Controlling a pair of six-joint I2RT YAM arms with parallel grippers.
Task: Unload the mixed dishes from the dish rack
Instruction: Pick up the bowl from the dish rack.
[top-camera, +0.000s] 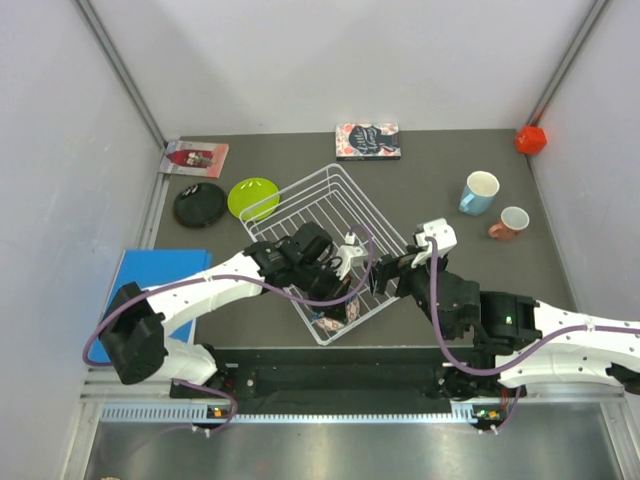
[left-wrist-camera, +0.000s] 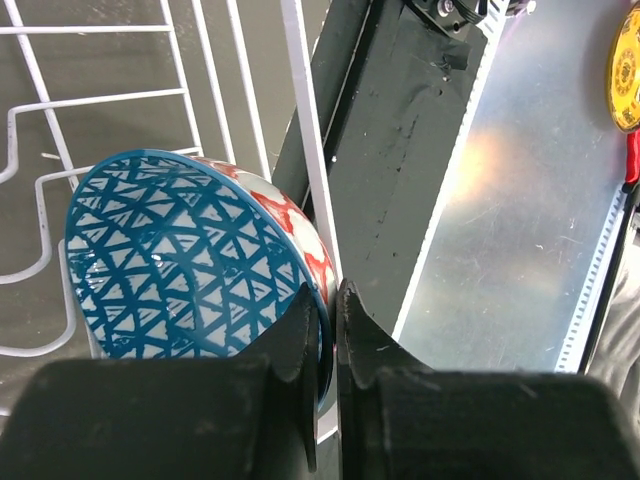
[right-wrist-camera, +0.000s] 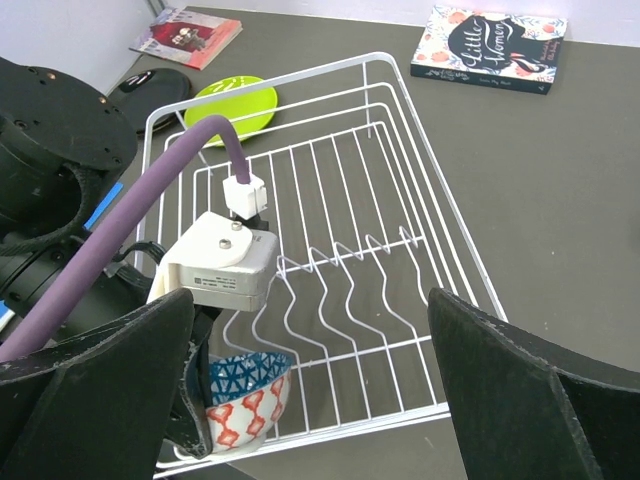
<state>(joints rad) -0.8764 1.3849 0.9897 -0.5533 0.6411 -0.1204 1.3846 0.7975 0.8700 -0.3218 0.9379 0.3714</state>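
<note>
My left claw (left-wrist-camera: 325, 300) is pinched nearly closed on the rim of the small bowl (left-wrist-camera: 180, 260), blue triangle pattern inside, red-and-white outside. The bowl lies tipped on its side in the near corner of the white wire dish rack (left-wrist-camera: 300, 120). To lift well, I judge I should rise straight up until the bowl clears the raised side bar, then swing out. The pinch must stay firm, since a thin rim grip could let the bowl swivel. My right claw (right-wrist-camera: 311, 300) hangs spread wide over the rack, holding nothing. From overhead the arms cover most of the bowl. I cannot tell whether the rack's side wire is caught in the pinch too.
</note>
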